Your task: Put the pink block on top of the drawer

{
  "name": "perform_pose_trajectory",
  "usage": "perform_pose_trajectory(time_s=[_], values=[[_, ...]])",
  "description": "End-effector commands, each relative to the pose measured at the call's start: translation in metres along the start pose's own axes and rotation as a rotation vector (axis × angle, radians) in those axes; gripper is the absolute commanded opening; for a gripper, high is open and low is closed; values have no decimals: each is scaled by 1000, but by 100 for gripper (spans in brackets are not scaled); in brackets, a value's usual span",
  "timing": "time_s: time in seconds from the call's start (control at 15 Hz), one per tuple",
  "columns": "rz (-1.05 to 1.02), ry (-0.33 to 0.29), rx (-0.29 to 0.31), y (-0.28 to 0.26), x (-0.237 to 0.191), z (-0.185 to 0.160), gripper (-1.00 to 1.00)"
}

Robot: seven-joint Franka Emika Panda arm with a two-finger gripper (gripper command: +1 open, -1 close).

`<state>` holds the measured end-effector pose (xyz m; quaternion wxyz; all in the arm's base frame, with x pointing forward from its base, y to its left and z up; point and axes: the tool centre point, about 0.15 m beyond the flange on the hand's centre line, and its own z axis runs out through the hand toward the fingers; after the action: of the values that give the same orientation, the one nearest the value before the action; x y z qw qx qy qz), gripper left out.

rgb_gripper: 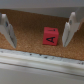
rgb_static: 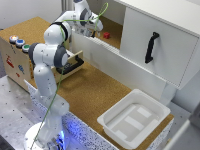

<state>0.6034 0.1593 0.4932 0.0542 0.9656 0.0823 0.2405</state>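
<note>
The pink block point(rgb_gripper: 50, 36) sits on the cork floor of a recess beside the white cabinet point(rgb_static: 160, 45), a dark mark on its near face, with the gripper point(rgb_gripper: 36, 31) poised around it: the wrist view shows one finger point(rgb_gripper: 5, 31) on either side, spread wide and not touching the cube, which lies nearer one finger than the other. That open stance suggests a grasp is being lined up rather than completed, the gap left generous so the fingers can drop past the small cube without knocking it. In the exterior view the block point(rgb_static: 106, 35) shows as a red speck beyond a low white ledge point(rgb_static: 100, 47), and the arm point(rgb_static: 55, 50) reaches far out over that ledge to get at it, which likely explains its long, folded posture. The drawer point(rgb_static: 22, 60), a plywood box with its coloured buttons point(rgb_static: 19, 42) on top, stands well apart at the exterior view's left, its compartment pulled out beneath the arm. The block must be lifted clear of the ledge and carried back across the cork table point(rgb_static: 95, 90) to reach the box's top, where the buttons line one edge and leave most of the space bare. A white tub point(rgb_static: 134, 119) sits idle at the exterior view's lower right.
</note>
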Motion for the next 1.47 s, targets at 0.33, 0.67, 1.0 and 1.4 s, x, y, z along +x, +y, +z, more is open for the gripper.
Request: perform_pose_trajectory(time_s=[0.33,0.67,1.0,1.4], values=[[-1,39,89,17,69,62,100],[44,10,107,18,81,83,100],[69,9,104,19,73,78,-100],[62,29,46,0,48,52,-100]])
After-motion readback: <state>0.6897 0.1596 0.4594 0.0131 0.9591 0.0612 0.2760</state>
